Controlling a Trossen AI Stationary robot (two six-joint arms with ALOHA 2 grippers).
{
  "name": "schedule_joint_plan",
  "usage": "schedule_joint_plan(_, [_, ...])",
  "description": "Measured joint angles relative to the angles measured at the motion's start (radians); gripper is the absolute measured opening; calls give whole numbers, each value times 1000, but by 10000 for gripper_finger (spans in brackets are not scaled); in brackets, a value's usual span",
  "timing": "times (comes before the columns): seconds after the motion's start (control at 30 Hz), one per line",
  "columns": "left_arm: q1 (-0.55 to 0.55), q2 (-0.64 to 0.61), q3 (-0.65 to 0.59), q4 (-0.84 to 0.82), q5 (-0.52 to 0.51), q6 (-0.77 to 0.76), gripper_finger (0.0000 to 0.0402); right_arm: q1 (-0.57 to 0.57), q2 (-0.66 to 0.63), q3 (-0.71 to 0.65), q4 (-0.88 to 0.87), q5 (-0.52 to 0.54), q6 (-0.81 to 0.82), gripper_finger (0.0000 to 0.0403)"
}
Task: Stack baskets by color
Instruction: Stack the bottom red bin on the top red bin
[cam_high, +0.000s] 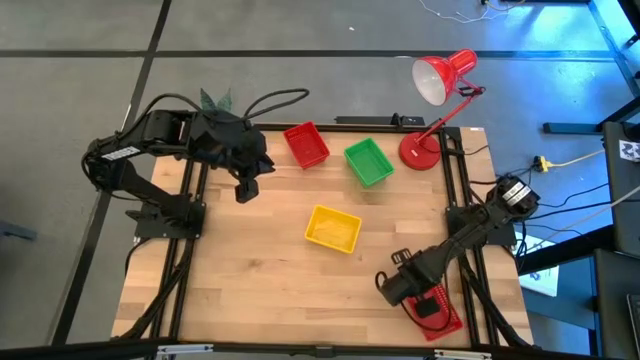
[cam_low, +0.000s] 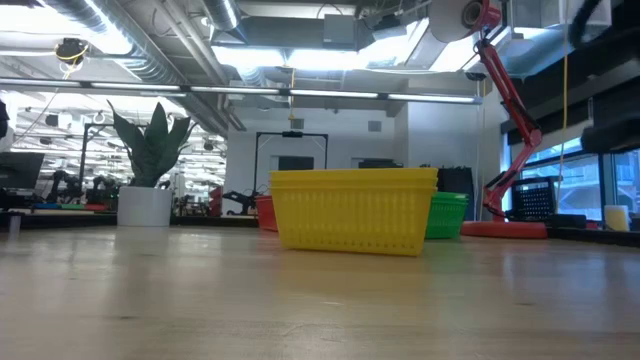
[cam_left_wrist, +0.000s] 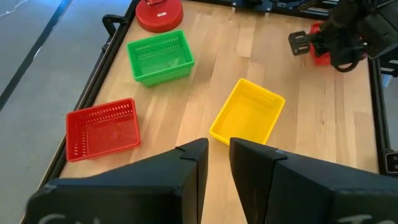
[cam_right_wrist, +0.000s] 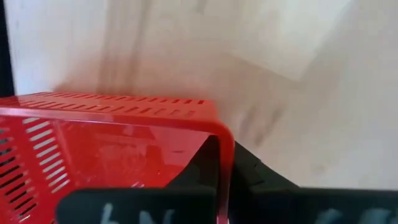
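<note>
Now right claw (cam_high: 418, 300) clamped on red basket (cam_right_wrist: 112, 155) at bench (cam_high: 250, 290) corner; left claw (cam_high: 246, 190) apart, hovering.

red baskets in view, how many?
2 seen: one red basket at the far edge beside the green basket; another red basket near corner, in the right hand. Stacked ones may hide.

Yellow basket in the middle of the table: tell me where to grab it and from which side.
Judging by its pose, pinch a rim wall of the yellow basket from straight above. It sits upright, open side up, with bare table all round; one finger could go inside the thin lattice wall, one outside. The left gripper, free, looks better placed.
</note>
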Motion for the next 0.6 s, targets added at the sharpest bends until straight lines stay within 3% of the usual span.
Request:
schedule_joint_plan(0.17, [0,0,0,-60,-54,0,57,-85,0,95,-132,10,0,2])
schedule_joint_plan(0.4, [0,0,0,-174,-152,34,57,-245,0,360,-358,57,11,2])
schedule_joint_plan(0.6, [0,-8,0,-193,-159,117,57,-394,0,608,-425,230,76,1])
